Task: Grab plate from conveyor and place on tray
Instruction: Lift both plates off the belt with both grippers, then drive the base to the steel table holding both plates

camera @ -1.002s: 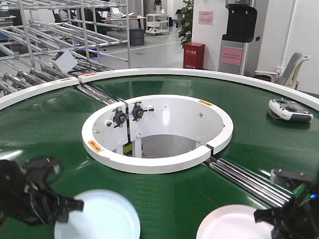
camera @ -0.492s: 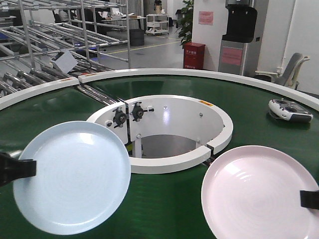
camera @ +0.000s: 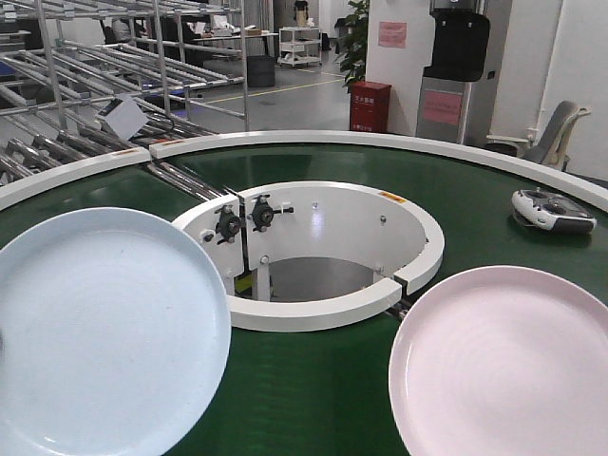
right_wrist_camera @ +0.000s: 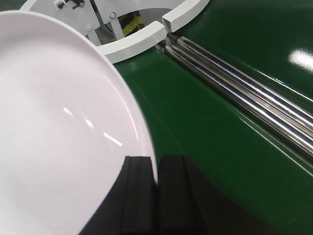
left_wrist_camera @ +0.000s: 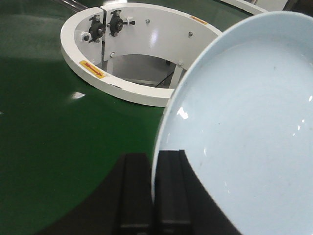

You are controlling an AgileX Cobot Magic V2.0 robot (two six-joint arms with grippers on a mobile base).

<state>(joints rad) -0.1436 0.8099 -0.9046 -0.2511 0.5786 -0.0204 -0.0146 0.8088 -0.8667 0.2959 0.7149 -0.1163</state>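
**Two plates up off the belt, one in each gripper**

Both arms are loaded. On the left, the pale blue plate [camera: 104, 332] fills the lower left of the front view. It is tilted so its face turns toward the camera, and its far edge overlaps the white wall of the central opening [camera: 313, 313]. The left wrist view shows the grip. The left gripper [left_wrist_camera: 152, 164] has the plate's rim between its two black fingers [left_wrist_camera: 134, 188], pinching it with one finger on each side of the edge. The dark green conveyor [camera: 313, 389] lies below, and the plate is held clear of it.

On the right it's the same picture. The pink plate [camera: 503, 366] is raised and tilted face-on in the lower right of the front view. In the right wrist view the right gripper [right_wrist_camera: 157, 169] pinches that plate by the rim, a finger pressed on either side. Beside it run the steel roller strips [right_wrist_camera: 234, 83], shiny bars leading out from a gap in the opening's white ring.

Further back on the belt, near the white outer rim [camera: 380, 141] on the right, a grey-and-white handheld controller [camera: 553, 211] rests well apart from both plates. Behind the conveyor stand metal racks [camera: 95, 57] and a red cabinet [camera: 370, 106].
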